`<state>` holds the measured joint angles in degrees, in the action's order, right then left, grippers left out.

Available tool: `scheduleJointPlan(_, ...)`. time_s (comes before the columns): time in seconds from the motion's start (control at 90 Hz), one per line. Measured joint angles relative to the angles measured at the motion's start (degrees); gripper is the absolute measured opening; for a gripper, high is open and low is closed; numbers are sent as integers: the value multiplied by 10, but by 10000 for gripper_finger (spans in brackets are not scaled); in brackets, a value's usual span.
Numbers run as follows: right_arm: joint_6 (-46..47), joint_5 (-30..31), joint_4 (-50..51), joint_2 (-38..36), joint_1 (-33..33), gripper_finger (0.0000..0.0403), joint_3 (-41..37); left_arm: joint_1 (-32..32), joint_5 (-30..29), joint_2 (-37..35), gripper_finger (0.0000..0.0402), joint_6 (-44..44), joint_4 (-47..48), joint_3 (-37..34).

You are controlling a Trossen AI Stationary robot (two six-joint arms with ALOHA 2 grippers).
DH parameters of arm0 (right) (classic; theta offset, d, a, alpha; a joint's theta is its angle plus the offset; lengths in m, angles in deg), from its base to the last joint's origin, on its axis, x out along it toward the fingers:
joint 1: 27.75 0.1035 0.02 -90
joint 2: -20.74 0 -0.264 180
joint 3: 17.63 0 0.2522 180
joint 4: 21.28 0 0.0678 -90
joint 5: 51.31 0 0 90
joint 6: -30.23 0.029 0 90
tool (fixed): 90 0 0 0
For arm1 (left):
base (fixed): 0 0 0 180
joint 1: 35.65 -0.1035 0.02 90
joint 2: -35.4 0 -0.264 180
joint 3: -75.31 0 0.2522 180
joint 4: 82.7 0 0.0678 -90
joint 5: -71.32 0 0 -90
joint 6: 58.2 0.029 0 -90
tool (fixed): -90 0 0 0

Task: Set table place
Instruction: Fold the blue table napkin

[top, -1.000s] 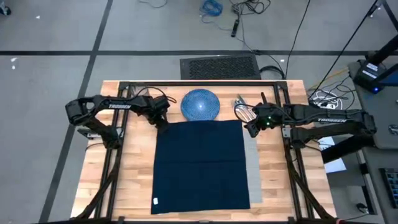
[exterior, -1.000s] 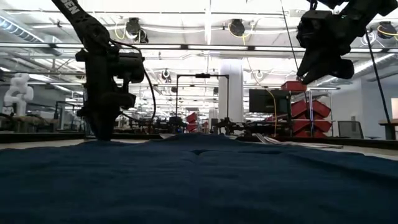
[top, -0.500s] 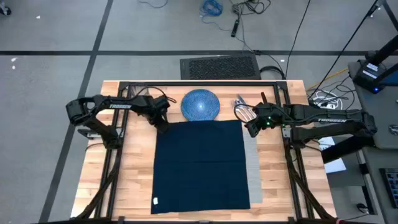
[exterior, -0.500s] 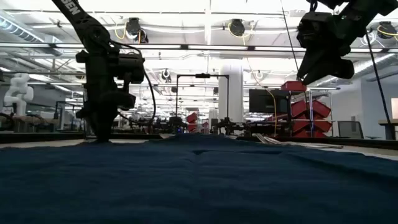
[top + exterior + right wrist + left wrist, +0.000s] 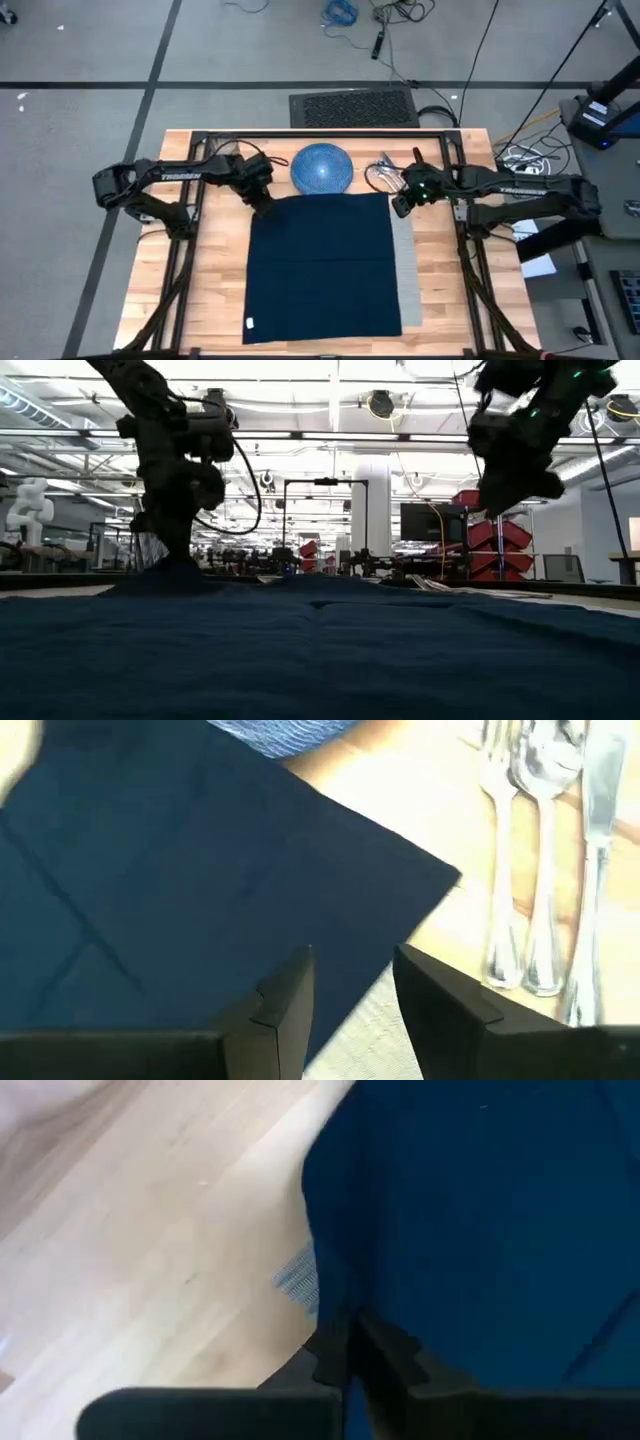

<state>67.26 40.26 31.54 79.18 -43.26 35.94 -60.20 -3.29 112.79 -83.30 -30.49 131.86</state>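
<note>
High view: navy napkin (image 5: 325,262) spread at frame centre, hiding most of the grey placemat (image 5: 404,270); plate (image 5: 321,167) above it, "TROSSEN" on both arms. Left wrist view: left gripper (image 5: 350,1342) pinches the napkin corner, probably to fold it. Right wrist view: right gripper (image 5: 352,982) spread, hovering near cutlery (image 5: 545,850).

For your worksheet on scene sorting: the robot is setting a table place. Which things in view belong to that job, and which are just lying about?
Belong to the job:
navy napkin
grey placemat
blue plate
fork, spoon, knife
left gripper, pinching the napkin's corner
right gripper, open

Lying about:
black floor mat
cables on the floor
</note>
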Motion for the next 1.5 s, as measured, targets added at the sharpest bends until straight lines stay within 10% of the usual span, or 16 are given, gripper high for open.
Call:
scheduleJointPlan(0.533, -138, -78, -94, 211, -136, 128, 0, 37, -8, -1, 0, -16, -4, 0)
scheduleJointPlan(1.211, -156, -97, -162, 291, -175, 126, 0, 37, -10, -1, 0, -15, -4, 1)
scheduleJointPlan(1.5, -169, -116, -150, 291, -174, 10, 0, 37, -18, -1, 0, -15, -4, 1)
